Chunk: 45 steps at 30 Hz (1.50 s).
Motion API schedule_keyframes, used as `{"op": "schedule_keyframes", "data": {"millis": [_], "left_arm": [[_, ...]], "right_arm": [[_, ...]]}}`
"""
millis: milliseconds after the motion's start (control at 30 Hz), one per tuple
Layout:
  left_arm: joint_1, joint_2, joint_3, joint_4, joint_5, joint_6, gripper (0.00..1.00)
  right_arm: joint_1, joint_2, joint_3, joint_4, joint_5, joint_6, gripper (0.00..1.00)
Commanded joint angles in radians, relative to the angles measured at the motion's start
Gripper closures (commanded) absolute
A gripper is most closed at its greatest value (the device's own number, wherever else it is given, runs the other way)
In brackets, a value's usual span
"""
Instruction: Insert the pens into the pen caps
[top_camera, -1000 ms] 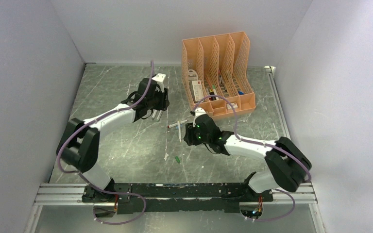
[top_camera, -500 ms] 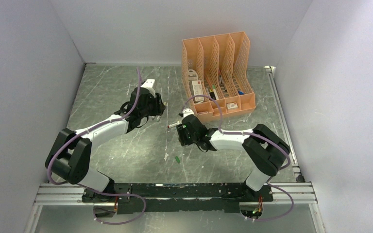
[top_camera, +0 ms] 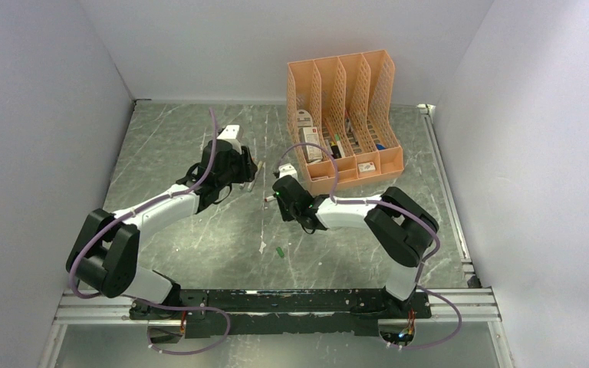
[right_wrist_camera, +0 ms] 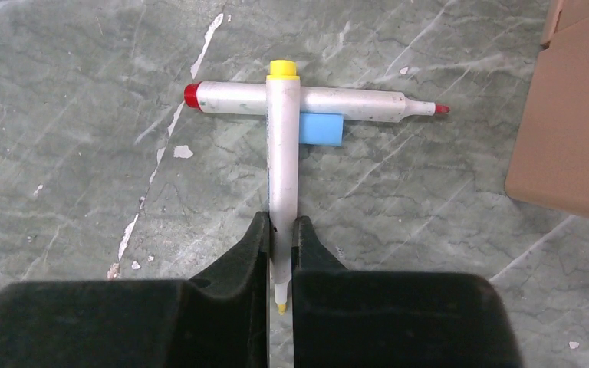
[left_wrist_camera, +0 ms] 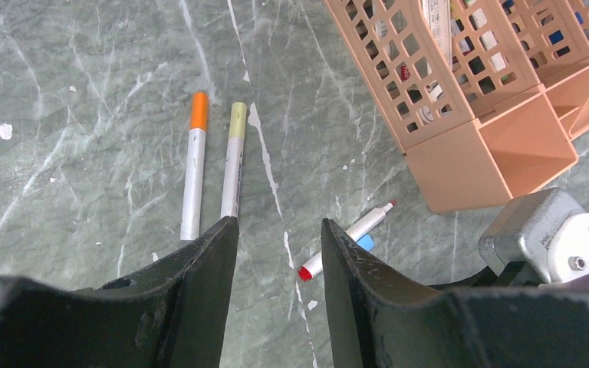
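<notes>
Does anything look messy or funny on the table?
Yes. The yellow pen, pinched in the right jaws, crosses over the red pen like a plus sign, with a blue cap beside them. A green cap lies alone, away from every pen.

right gripper (right_wrist_camera: 280, 230) moved in and clamped
shifted left, jaws went from open to pinching the yellow-tipped pen (right_wrist_camera: 282, 153)

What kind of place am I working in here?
Most likely an enclosed robot test cell rather than a real office: plain white walls box in a marbled tabletop, an aluminium rail runs along the near edge, and a peach lattice organiser stands at the back.
</notes>
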Motion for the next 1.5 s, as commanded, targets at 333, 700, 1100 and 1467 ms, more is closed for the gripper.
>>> {"op": "schedule_keyframes", "data": {"millis": [333,700,1100,1467], "left_arm": [[0.065,0.023,0.044,0.172,0.598,-0.110,0.27],[0.063,0.142,0.058,0.425,0.968,-0.323,0.40],[0.062,0.178,0.005,0.586,1.071,-0.410,0.93],[0.061,0.075,-0.076,0.716,0.875,-0.270,0.93]], "right_arm": [[0.033,-0.373,-0.174,0.098,0.004,-0.104,1.00],[0.038,-0.526,-0.181,0.124,-0.060,-0.173,1.00],[0.038,-0.547,-0.162,0.119,-0.017,-0.179,1.00],[0.034,-0.711,-0.234,0.165,0.092,0.012,0.48]]}}
